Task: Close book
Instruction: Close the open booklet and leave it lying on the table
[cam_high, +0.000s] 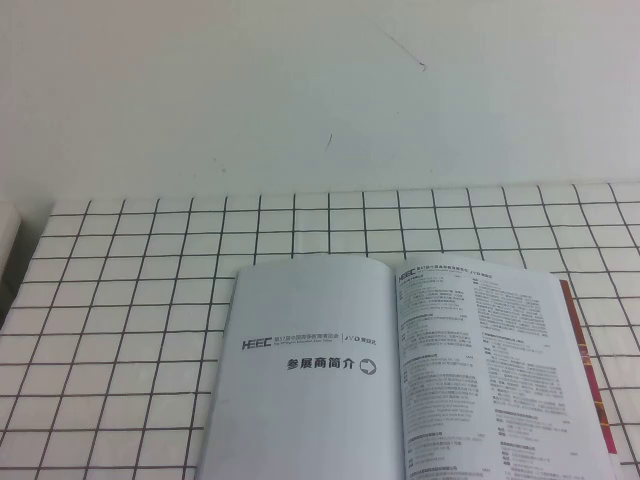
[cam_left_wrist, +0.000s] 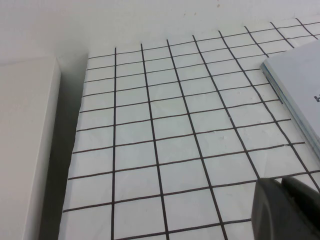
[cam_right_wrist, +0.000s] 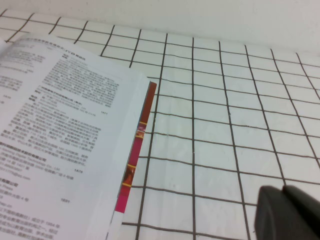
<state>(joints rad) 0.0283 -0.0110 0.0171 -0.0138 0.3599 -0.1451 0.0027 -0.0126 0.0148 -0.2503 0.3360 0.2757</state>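
Book (cam_high: 400, 370) lies open and flat on the gridded tablecloth (cam_high: 130, 300). It sits at the near edge of the table, right of centre in the high view, and its lower part runs out of that view.

Left page (cam_high: 310, 350): mostly blank, with a logo line and a printed heading followed by a small round mark.

Right page (cam_high: 480, 370): dense small text in columns.

A red-and-orange cover strip (cam_high: 590, 370) shows beyond the right page's outer edge. The centre fold points roughly toward the wall (cam_high: 300, 90), and the pages bulge slightly on either side of it.

Left gripper (cam_left_wrist: 285, 210): seen only in its own wrist view, as a dark rounded part low over bare cloth. It is to the left of the book and apart from it, with one corner of the book showing ahead of it. Wide or narrow: cannot tell.

Right gripper (cam_right_wrist: 287, 212): seen only in its own wrist view, as a dark part over bare cloth. It is to the right of the book, apart from the cover strip. Wide or narrow: cannot tell.

A pale flat-topped object (cam_left_wrist: 25, 150) stands just off the cloth's left edge, with a shadowed gap between the two.
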